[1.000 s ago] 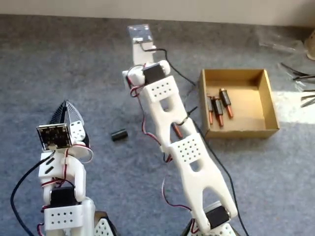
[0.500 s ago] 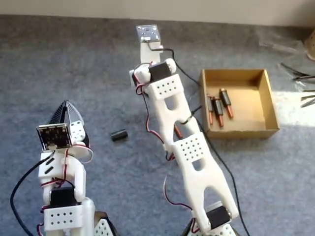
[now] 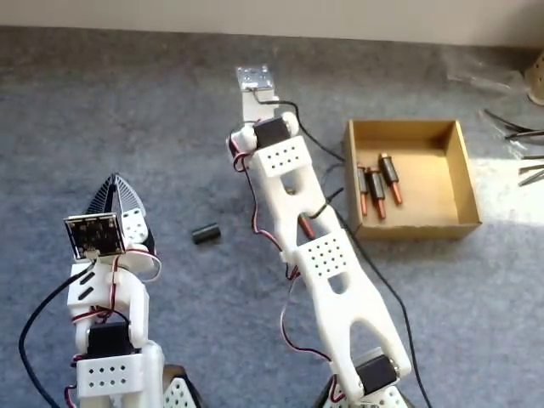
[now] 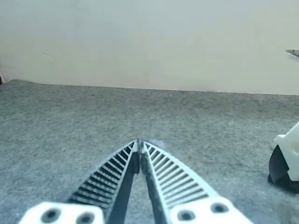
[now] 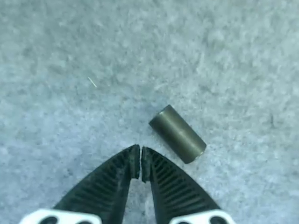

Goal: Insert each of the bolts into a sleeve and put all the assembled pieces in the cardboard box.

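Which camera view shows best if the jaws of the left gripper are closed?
The left wrist view: the left gripper is seen close, jaws meeting at the tips. The high view shows it from above as one dark wedge. The right wrist view faces a sleeve instead.

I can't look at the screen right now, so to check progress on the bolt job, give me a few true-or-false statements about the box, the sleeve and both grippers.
1. Three assembled pieces lie in the cardboard box. True.
2. A dark sleeve lies on the grey carpet between the two arms. True.
3. The right gripper is clamped on that sleeve. False: it is shut with nothing in it.
4. The left gripper is wide open. False: it is shut and empty.
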`<state>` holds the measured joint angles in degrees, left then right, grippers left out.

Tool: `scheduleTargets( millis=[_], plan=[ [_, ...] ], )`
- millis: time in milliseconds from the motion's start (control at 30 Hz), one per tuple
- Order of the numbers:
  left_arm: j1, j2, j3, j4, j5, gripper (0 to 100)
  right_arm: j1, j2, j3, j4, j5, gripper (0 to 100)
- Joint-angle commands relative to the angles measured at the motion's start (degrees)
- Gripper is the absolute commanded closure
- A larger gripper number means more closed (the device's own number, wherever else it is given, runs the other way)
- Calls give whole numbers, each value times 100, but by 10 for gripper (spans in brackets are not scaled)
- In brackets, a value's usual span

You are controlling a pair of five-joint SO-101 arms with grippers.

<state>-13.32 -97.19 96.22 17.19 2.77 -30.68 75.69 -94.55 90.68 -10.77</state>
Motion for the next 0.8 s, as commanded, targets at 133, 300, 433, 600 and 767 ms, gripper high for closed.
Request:
scheduleTargets(
  millis=[133,300,433,600,767],
  plan=[
    [-75,13,136,-105,-35,973,4,-242,-532,31,-9,993],
    [-75,13,136,-105,-35,973,-259,-866,-532,470,-9,993],
    [-75,13,136,-105,-35,973,-400,-1376,-532,848,-9,993],
    [-75,13,136,-105,-35,973,-215,-1956,-505,1024,747,993],
    [-75,13,136,-105,-35,973,-110,-2211,-488,1033,1547,993]
  ],
)
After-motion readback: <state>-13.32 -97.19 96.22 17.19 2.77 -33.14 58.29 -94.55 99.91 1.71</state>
